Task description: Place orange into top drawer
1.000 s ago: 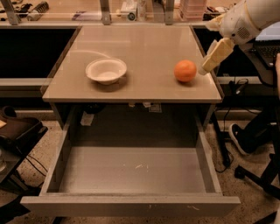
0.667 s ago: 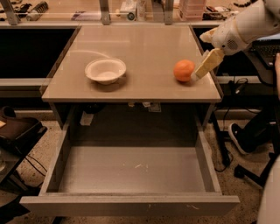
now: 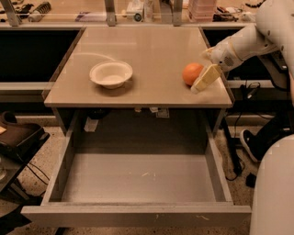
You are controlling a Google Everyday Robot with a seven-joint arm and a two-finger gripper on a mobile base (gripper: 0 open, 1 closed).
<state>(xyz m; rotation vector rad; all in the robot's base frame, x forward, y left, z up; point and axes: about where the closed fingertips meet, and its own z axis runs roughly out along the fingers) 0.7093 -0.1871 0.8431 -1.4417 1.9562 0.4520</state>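
Note:
The orange (image 3: pixel 190 73) sits on the beige tabletop (image 3: pixel 147 46) near its front right corner. My gripper (image 3: pixel 203 80) comes in from the right on a white arm (image 3: pixel 239 46). It is low over the tabletop, right against the orange's right front side. The top drawer (image 3: pixel 138 214) is pulled wide open below the tabletop. Its flat grey floor is bare.
A white shallow bowl (image 3: pixel 110 73) stands on the left part of the tabletop. Cables and a chair base (image 3: pixel 255 137) lie on the floor to the right of the drawer. A dark object (image 3: pixel 18 135) sits low at the left. Clutter lines the back ledge (image 3: pixel 138 9).
My gripper has moved left and down, closing in on the orange's right side. The orange, the bowl and the drawer have stayed put.

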